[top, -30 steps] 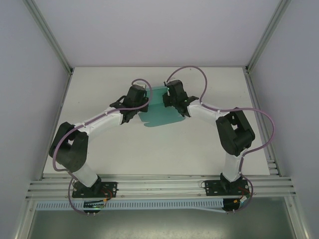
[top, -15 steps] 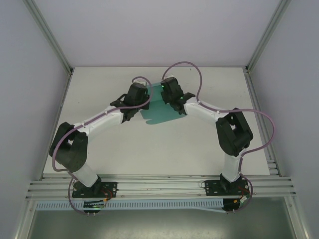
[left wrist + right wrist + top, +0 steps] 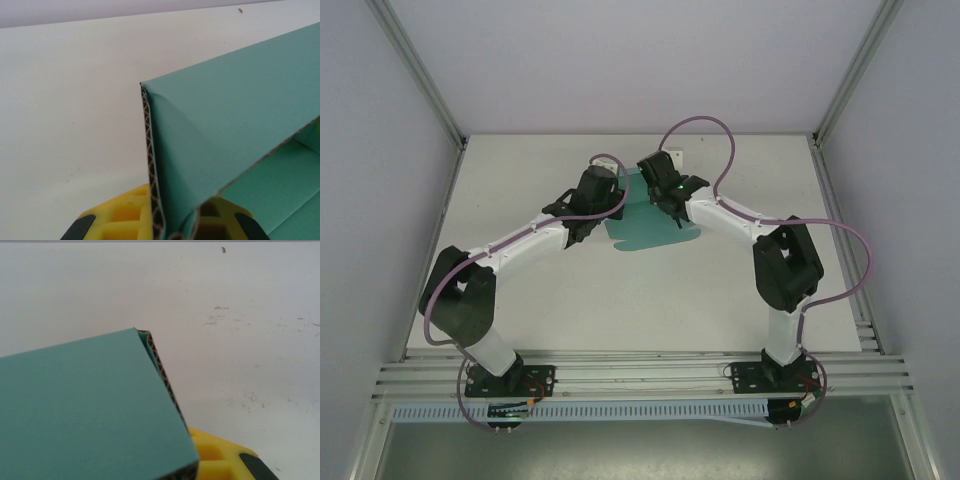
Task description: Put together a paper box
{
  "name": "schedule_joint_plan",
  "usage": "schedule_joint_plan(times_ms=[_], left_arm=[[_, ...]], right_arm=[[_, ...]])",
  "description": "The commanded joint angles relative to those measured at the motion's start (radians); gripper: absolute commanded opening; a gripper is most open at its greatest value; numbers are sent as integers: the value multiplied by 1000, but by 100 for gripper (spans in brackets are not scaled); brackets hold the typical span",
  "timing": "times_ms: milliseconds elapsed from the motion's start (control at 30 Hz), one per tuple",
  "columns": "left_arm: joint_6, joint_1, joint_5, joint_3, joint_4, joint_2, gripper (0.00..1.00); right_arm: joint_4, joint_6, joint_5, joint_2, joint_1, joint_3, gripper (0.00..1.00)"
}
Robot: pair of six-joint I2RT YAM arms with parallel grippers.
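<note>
The paper box (image 3: 650, 232) is a teal-green corrugated card, partly folded, held up above the white table (image 3: 620, 300) between both arms. In the left wrist view a folded panel of the paper box (image 3: 225, 110) stands up, and its corrugated edge runs down between the yellow fingers (image 3: 120, 222). My left gripper (image 3: 172, 231) is shut on that edge; from above the left gripper (image 3: 607, 203) sits at the card's left side. My right gripper (image 3: 658, 192) holds the card's far right part. A teal panel (image 3: 85, 410) hides one finger of the right gripper (image 3: 187, 474), and only one yellow finger (image 3: 220, 460) shows.
A small white block is part of the right gripper. Purple cables (image 3: 705, 125) loop above the right arm. Metal frame posts (image 3: 420, 75) and grey walls bound the table on three sides.
The right gripper has risen a little, turning its wrist. The card's far edge has shifted with it. The left gripper has barely moved.
</note>
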Motion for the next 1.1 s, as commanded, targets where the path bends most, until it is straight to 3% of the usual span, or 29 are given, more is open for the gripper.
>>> schedule_joint_plan(times_ms=[0, 167, 300, 400, 467, 567, 900, 1067], left_arm=[[15, 29, -124, -9, -37, -125, 0], [26, 29, -120, -14, -25, -135, 0], [20, 29, -97, -16, -11, -132, 0], [18, 29, -89, -12, -4, -124, 0], [16, 29, -86, -6, -2, -115, 0], [13, 29, -83, -1, -5, -99, 0], [-9, 29, -79, -2, -14, -46, 0], [-13, 29, -73, 2, -14, -31, 0]], right_arm=[[-166, -12, 327, 71, -128, -23, 12], [-143, -159, 362, 104, -114, -30, 11], [-25, -221, 213, 71, -113, -101, 15], [108, -253, 65, 19, -115, -185, 27], [184, -282, -12, -14, -113, -232, 42], [303, -306, -139, -70, -114, -296, 54], [583, -247, -469, -264, -114, -421, 69], [563, -212, -487, -299, -114, -426, 74]])
